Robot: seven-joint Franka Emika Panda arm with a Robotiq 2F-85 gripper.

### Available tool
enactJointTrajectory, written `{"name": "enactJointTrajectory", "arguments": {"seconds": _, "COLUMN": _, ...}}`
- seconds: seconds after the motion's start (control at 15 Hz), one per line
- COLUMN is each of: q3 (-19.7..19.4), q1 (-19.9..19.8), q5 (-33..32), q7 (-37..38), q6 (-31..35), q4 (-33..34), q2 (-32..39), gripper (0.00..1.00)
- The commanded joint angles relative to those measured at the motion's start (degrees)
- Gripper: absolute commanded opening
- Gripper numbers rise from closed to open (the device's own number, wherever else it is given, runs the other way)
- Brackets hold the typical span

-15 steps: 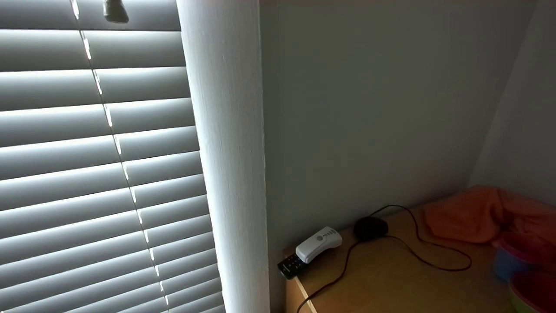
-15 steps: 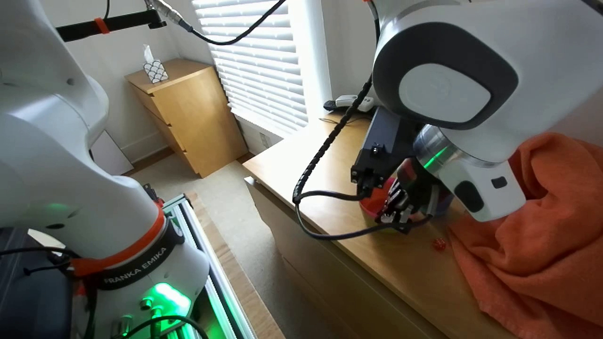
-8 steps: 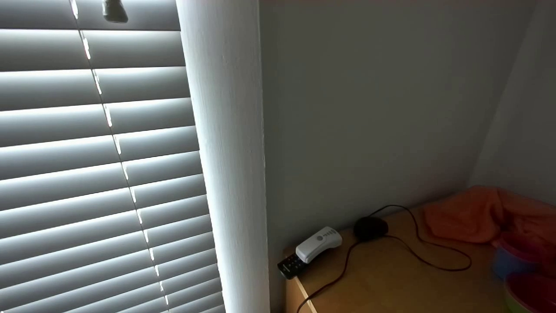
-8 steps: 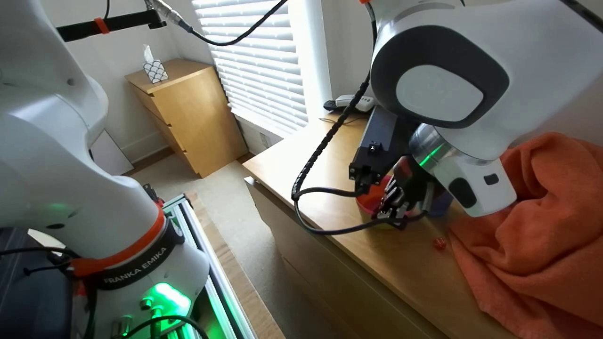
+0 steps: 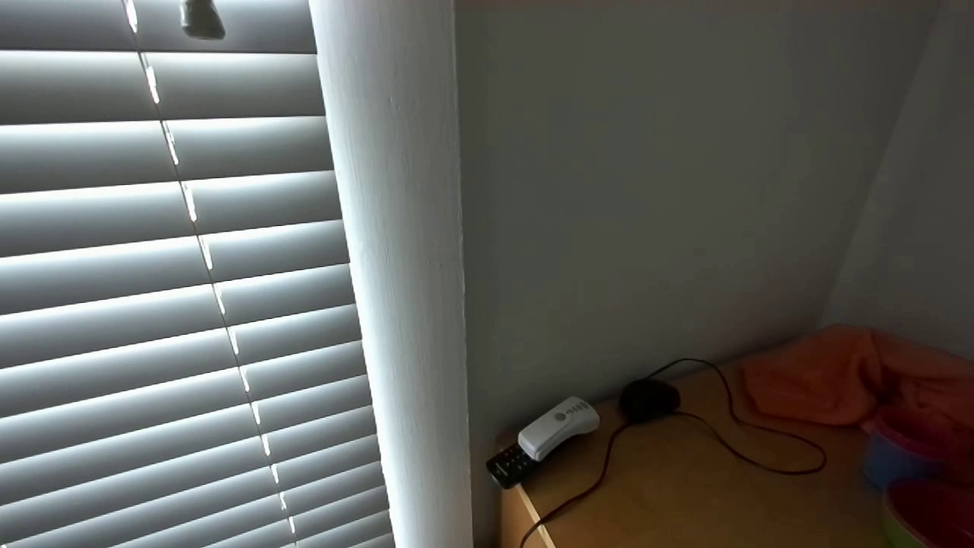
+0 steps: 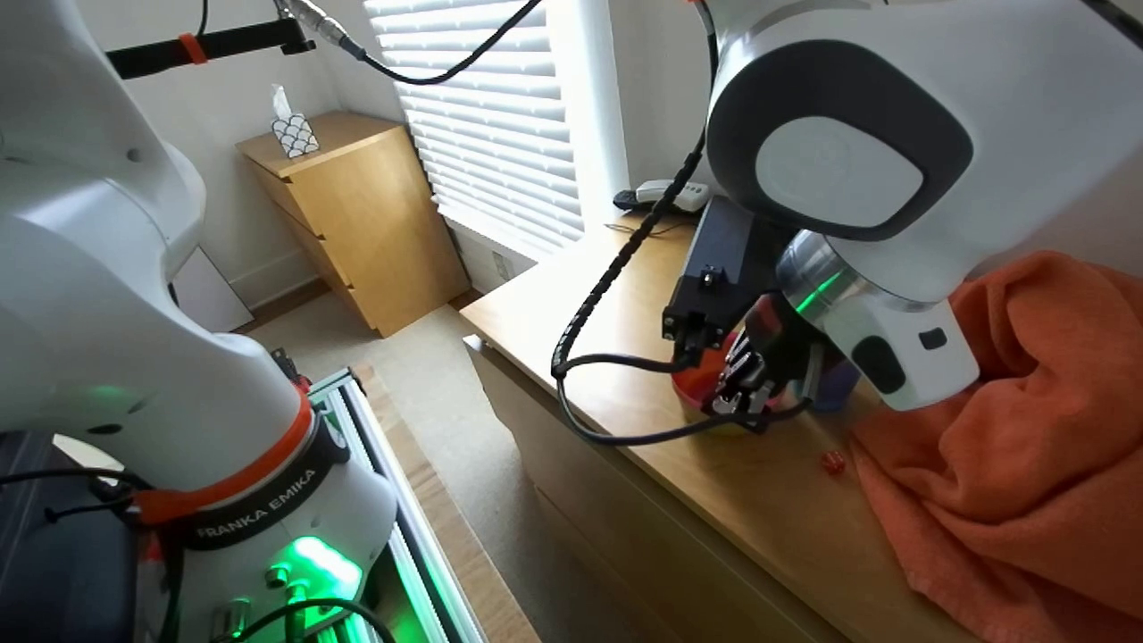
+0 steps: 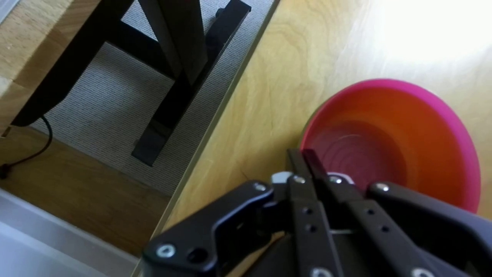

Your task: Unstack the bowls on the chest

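The chest top (image 6: 607, 295) is warm-brown wood; it also shows in the wrist view (image 7: 269, 96). A pink-red bowl (image 7: 423, 150) stands there upright; it shows in both exterior views (image 5: 932, 506) (image 6: 696, 384). Green (image 5: 902, 530) shows below its rim; I cannot tell whether that is a separate bowl. My gripper (image 7: 302, 152) is shut on the bowl's near rim, one finger inside and one outside. In an exterior view the gripper (image 6: 739, 393) covers part of the bowl. A blue bowl (image 5: 898, 460) with a pink rim stands close beside; it is partly hidden behind the gripper in an exterior view (image 6: 838, 388).
A crumpled orange cloth (image 6: 1036, 429) lies beside the bowls. A small red die-like object (image 6: 832, 462) lies near it. A white remote (image 5: 559, 428), a black remote (image 5: 511, 466) and a black cabled device (image 5: 649, 399) lie by the wall. The chest's front edge (image 7: 215, 130) is close.
Mostly before half a second ago, my gripper and the pink-red bowl have shifted slightly leftward in an exterior view. The blue bowl has stayed put. Little differs in the last half second.
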Motion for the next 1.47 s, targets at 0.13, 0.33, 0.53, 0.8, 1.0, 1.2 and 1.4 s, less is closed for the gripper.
{"name": "enactJointTrajectory", "arguments": {"seconds": 0.13, "q3": 0.2, "q1": -1.4, "q5": 3.7, "q7": -6.7, "q6": -1.2, "q4": -2.0, "q2": -4.0, "gripper": 0.01}}
{"name": "enactJointTrajectory", "arguments": {"seconds": 0.33, "q3": -0.1, "q1": -1.4, "q5": 4.7, "q7": -9.3, "q6": -2.3, "q4": -2.0, "q2": -5.2, "gripper": 0.01}}
{"name": "enactJointTrajectory", "arguments": {"seconds": 0.53, "q3": -0.1, "q1": -1.3, "q5": 4.2, "q7": -10.5, "q6": -4.3, "q4": -1.9, "q2": -6.1, "gripper": 0.01}}
{"name": "enactJointTrajectory", "arguments": {"seconds": 0.8, "q3": -0.1, "q1": -0.3, "q5": 1.0, "q7": -10.7, "q6": -4.7, "q4": -4.6, "q2": -11.3, "gripper": 0.01}}
{"name": "enactJointTrajectory", "arguments": {"seconds": 1.0, "q3": 0.6, "q1": 1.0, "q5": -1.0, "q7": -12.0, "q6": -6.9, "q4": -6.7, "q2": -15.3, "gripper": 0.01}}
{"name": "enactJointTrajectory", "arguments": {"seconds": 1.2, "q3": 2.2, "q1": 3.1, "q5": -2.6, "q7": -12.3, "q6": -8.5, "q4": -7.7, "q2": -17.4, "gripper": 0.01}}
{"name": "enactJointTrajectory", "arguments": {"seconds": 1.4, "q3": 4.4, "q1": 5.6, "q5": -3.3, "q7": -11.5, "q6": -8.3, "q4": -7.5, "q2": -16.7, "gripper": 0.01}}
